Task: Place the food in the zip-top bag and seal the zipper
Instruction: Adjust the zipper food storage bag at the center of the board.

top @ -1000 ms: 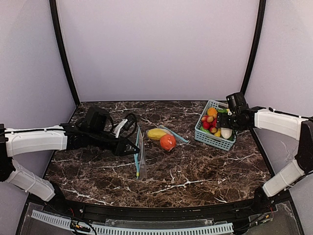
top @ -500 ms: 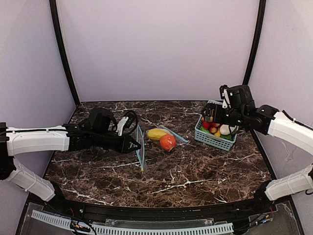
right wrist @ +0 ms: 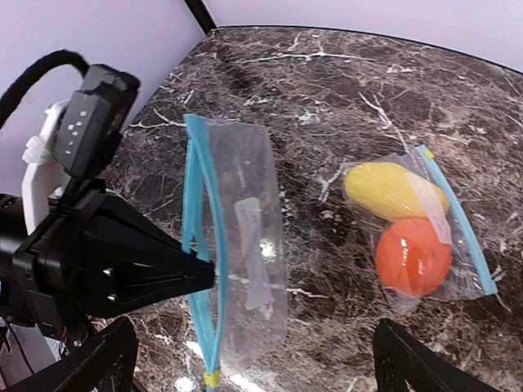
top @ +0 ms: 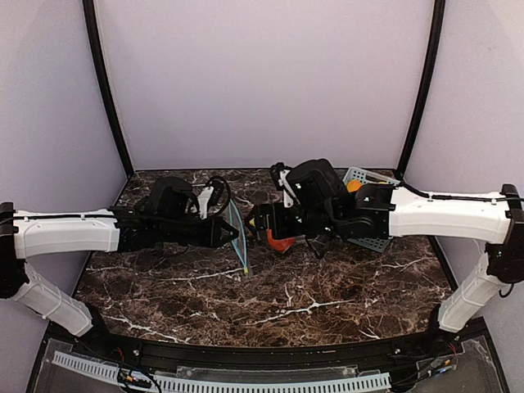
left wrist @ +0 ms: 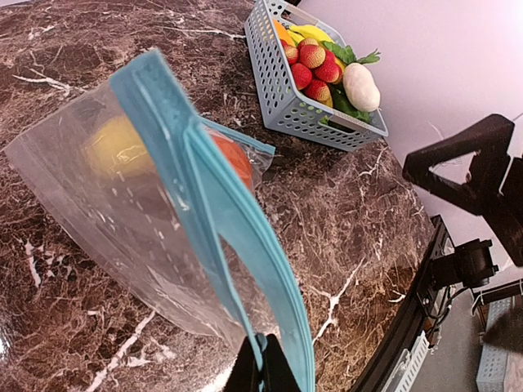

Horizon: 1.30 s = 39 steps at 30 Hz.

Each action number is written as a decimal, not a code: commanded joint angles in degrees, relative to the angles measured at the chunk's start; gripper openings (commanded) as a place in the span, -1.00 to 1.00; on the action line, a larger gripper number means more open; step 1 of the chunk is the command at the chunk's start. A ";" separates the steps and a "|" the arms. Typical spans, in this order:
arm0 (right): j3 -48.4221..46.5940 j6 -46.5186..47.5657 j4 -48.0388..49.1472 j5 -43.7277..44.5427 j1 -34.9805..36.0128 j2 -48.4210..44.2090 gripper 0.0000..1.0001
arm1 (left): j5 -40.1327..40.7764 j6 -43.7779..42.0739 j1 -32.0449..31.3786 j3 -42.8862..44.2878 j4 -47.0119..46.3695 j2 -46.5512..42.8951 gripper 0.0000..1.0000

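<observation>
Right wrist view, looking down on the bench. The left claw is clamped shut on the blue zipper strip of an empty zip-top bag, holding it up on edge. The right claw hangs above, jaws spread wide, nothing between them. A yellow oblong and an orange-red ball lie touching inside a second bag flat on the bench, near the held one; whether that zipper is closed cannot be told. Out of this view, a white oblong and other food rest in the basket, well apart. Technique: the step in hand is probably taking the free lip of the held bag. Approach along the strip, pinch one layer only, then draw it gently away from the left claw, so the mouth opens without the film slipping free.
</observation>
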State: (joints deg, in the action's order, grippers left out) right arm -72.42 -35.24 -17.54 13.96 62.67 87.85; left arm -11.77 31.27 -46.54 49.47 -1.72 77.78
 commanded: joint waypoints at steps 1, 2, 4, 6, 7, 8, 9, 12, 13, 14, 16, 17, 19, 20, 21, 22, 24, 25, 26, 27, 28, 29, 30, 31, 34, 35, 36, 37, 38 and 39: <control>-4.07 -0.37 1.92 0.51 2.50 4.71 0.97 | 1.81 1.25 -0.43 0.64 -1.19 0.05 -0.99; -4.65 -0.30 1.85 0.53 2.88 5.69 0.96 | 1.90 1.34 -0.44 0.63 -1.36 0.06 -0.99; -5.35 -0.62 1.16 1.19 3.25 7.44 0.95 | 2.04 1.42 -0.47 0.55 -1.58 -0.02 -0.99; -5.77 -0.71 0.52 1.66 3.34 8.53 0.94 | 2.23 1.48 -0.55 0.54 -1.66 -0.15 -0.99; -5.73 -0.79 0.42 1.75 3.41 9.10 0.93 | 2.25 1.55 -0.56 0.54 -1.69 -0.16 -0.99; -5.77 -0.88 0.34 1.84 3.36 9.58 0.92 | 2.36 1.58 -0.56 0.49 -1.75 -0.23 -0.99; -5.91 -0.99 -0.04 2.03 3.41 10.05 0.92 | 2.36 1.66 -0.56 0.47 -1.77 -0.25 -0.99; -6.47 -1.62 -1.64 3.64 3.51 11.65 0.90 | 2.48 1.65 -0.52 0.45 -1.76 -0.36 -0.99; -6.58 -1.89 -2.23 4.31 3.48 12.10 0.90 | 2.55 1.57 -0.54 0.41 -1.73 -0.44 -0.99; -6.59 -2.19 -2.68 4.93 3.48 12.49 0.89 | 2.59 1.59 -0.56 0.31 -1.72 -0.52 -0.99; -6.51 -2.81 -3.18 6.19 3.50 13.32 0.88 | 2.68 1.53 -0.56 0.21 -1.64 -0.74 -0.99; -6.55 -3.05 -3.53 7.00 3.51 13.64 0.88 | 2.60 1.48 -0.56 0.20 -1.63 -0.77 -0.99; -6.88 -3.50 -4.34 8.19 3.51 14.38 0.86 | 2.38 1.44 -0.57 0.14 -1.62 -0.71 -0.99; -7.20 -3.59 -4.67 8.86 3.50 14.86 0.85 | 2.33 1.36 -0.57 0.17 -1.62 -0.70 -0.99; -7.58 -3.76 -5.26 9.56 3.51 15.38 0.85 | 2.03 1.31 -0.57 0.18 -1.71 -0.70 -0.99; -8.09 -3.63 -5.64 10.10 3.45 15.94 0.84 | 1.76 1.16 -0.57 0.07 -1.84 -0.61 -0.99; -9.14 -2.94 -5.91 10.55 3.51 17.46 0.84 | 0.35 0.65 -0.57 -0.21 -2.99 -0.61 -0.99; -9.70 -2.56 -5.86 10.52 3.51 18.12 0.84 | -0.86 0.51 -0.57 -0.46 -4.14 -0.57 -0.99; -10.32 -2.20 -5.86 10.44 3.46 18.80 0.84 | -1.49 0.41 -0.57 -0.62 -4.68 -0.59 -0.99; -10.89 -1.80 -5.90 10.42 3.49 19.43 0.84 | -2.66 0.35 -0.57 -0.92 -5.66 -0.63 -0.99; -11.35 -1.59 -5.89 10.51 3.46 20.07 0.85 | -3.18 0.30 -0.57 -1.03 -6.10 -0.66 -0.99; -11.68 -1.43 -5.87 10.44 3.35 20.65 0.85 | -4.10 0.25 -0.57 -1.26 -6.81 -0.78 -0.99; -11.93 -1.33 -5.82 10.36 3.18 21.17 0.87 | -4.96 0.21 -0.57 -1.37 -7.12 -0.83 -0.99; -11.98 -1.36 -5.76 10.11 2.83 21.62 0.87 | -5.39 0.20 -0.57 -1.57 -7.70 -0.93 -0.99; -10.86 -2.38 -5.39 10.30 1.86 22.12 0.87 | -6.45 0.09 -0.57 -2.04 -8.33 -1.38 -0.99; -10.29 -2.86 -5.38 10.65 1.23 22.03 0.86 | -6.30 -0.03 -0.57 -2.33 -8.07 -1.84 -0.99; -9.70 -3.35 -5.29 10.92 0.77 21.83 0.84 | -5.34 -0.56 -0.57 -2.43 -7.61 -2.56 -0.99; -9.14 -3.75 -5.35 11.20 0.37 21.52 0.81 | -4.39 -1.31 -0.57 -2.51 -6.15 -2.99 -0.99; -8.50 -4.18 -5.44 11.63 0.01 21.18 0.80 | -1.94 -1.65 -0.57 -2.53 -4.99 -3.89 -0.99; -7.84 -4.68 -5.57 12.30 -0.37 20.75 0.78 | -0.23 -2.46 -0.57 -2.38 -2.09 -4.31 -0.99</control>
State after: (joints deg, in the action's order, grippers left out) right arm -82.19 -37.52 -23.97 23.11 64.42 109.45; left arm -14.20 31.46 -46.74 47.83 -7.97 77.32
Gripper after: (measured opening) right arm 0.903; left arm 0.009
